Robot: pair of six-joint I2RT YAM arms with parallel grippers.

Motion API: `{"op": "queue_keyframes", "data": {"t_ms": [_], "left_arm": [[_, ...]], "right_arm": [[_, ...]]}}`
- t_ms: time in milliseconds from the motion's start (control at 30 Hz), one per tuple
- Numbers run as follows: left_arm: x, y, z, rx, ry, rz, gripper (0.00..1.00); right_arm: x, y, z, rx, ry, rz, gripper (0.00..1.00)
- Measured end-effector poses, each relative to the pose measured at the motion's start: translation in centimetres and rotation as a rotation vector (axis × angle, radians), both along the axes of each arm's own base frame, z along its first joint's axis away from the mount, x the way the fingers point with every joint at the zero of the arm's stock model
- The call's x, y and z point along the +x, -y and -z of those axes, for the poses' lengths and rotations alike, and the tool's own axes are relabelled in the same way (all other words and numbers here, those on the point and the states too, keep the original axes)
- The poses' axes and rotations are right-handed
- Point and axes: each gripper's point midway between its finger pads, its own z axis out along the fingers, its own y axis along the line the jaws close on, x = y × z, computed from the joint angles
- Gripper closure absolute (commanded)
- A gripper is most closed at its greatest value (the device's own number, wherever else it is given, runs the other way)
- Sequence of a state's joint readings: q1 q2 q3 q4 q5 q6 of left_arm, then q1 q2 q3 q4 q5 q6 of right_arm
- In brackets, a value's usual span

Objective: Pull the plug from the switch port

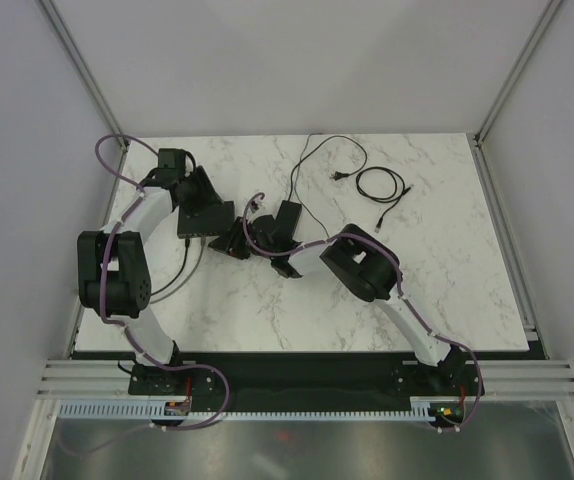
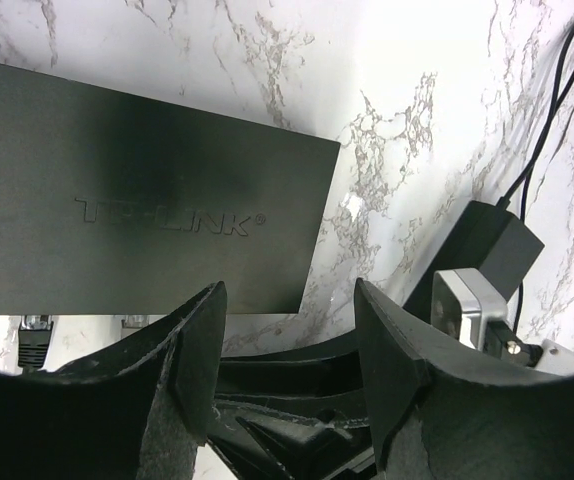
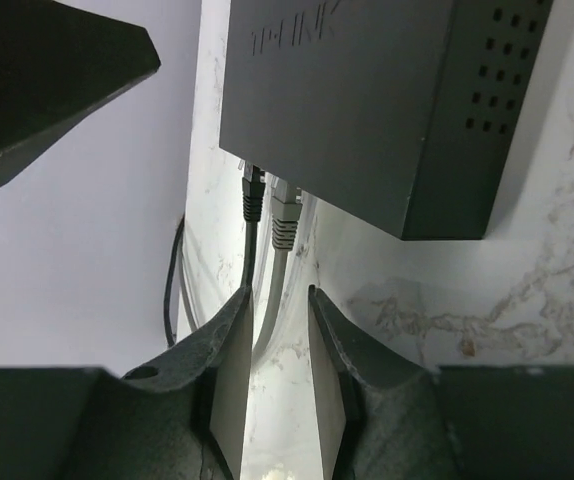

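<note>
On marble table (image 1: pixel 447 290), switch (image 1: pixel 215 218) long axis left-right, plugs (image 3: pixel 285 220) nearward

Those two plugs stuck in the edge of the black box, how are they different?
The black plug has a dark cable; the grey plug has a pale one. In the right wrist view the black plug sits left of the grey plug. The grey plug's cable runs into the gap between the right gripper's fingers; the black plug's cable passes beside one finger. Both sit in ports spaced apart on one edge of the switch.
</note>
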State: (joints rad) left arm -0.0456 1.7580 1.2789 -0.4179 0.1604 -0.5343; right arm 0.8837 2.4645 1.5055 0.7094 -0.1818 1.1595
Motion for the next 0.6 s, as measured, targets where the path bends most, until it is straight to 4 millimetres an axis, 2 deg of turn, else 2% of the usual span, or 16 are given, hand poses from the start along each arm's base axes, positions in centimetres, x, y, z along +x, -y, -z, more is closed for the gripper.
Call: {"op": "queue_keyframes", "data": {"t_ms": [200, 600], "left_arm": [[0.2, -0.4, -0.1, -0.001, 0.004, -0.009, 0.39], [0.0, -3.5, 0.5, -0.002, -0.013, -0.08, 0.39]], "right_arm": [[-0.3, -1.2, 0.2, 0.042, -0.024, 0.004, 0.59], [0.2, -2.6, 0.3, 0.01, -0.04, 0.097, 0.58]]}}
